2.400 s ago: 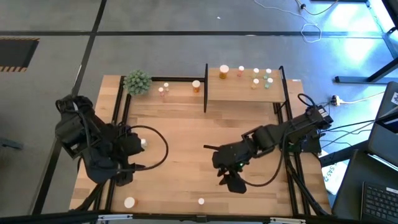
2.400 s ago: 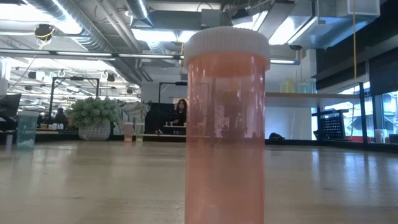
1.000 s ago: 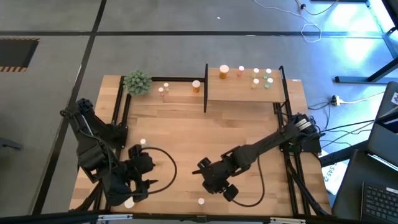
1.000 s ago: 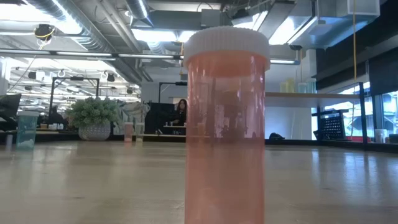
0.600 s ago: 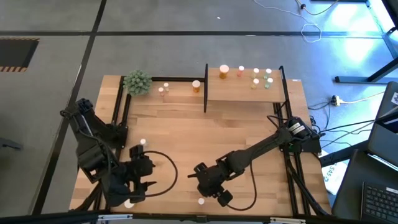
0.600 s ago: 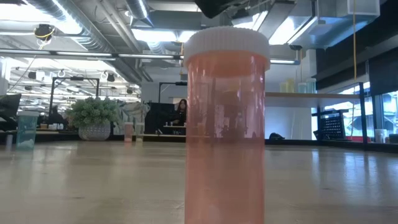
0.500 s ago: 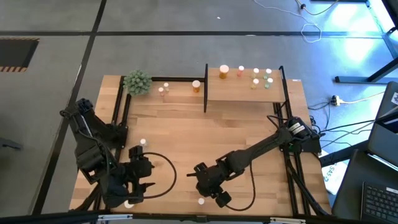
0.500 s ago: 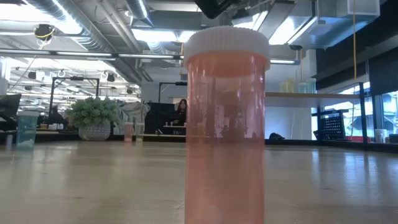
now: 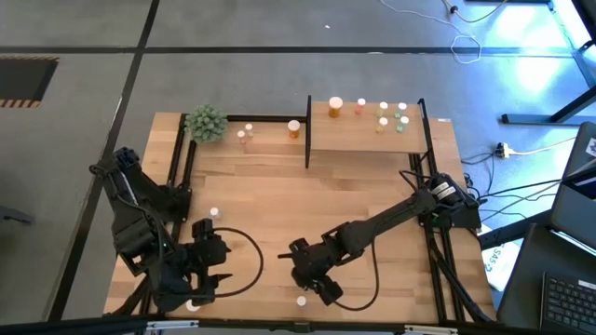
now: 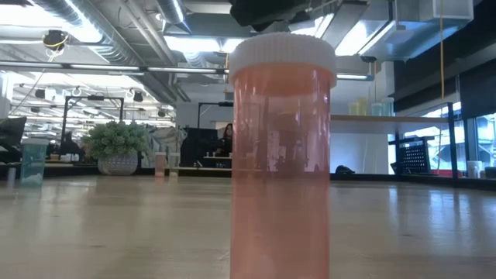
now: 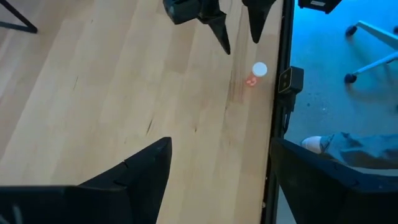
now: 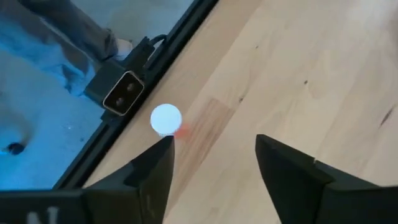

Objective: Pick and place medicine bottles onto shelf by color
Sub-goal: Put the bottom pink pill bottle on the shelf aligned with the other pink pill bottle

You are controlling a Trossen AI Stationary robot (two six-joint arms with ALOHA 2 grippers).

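A grey floor [image 9: 279,28] with dark seams is surrounding the pale wooden tabletop [image 9: 298,195], and cables are lying on it beyond the right side. In the low view an open office with ceiling ducts and lights is stretching behind, and a person [image 10: 227,138] is sitting far back at a desk.

The light-wood shelf with thin black metal posts [image 9: 368,140] is standing at the far right of the tabletop, carrying one orange bottle and several smaller pink and green ones. Left of it, a green fuzzy plant ball [image 9: 205,122] is sitting at the far corner, with two pink bottles and an orange bottle [image 9: 294,128] between.

The right pincer [image 9: 315,288] is hovering near the front edge, fingers spread wide, right beside a pink-red white-capped medicine bottle [image 9: 301,301] that is standing upright by the black edge rail; nothing is pinched. The left pincer [image 9: 196,288] is hanging at the front left, also spread, over another white-capped bottle [image 9: 193,304].
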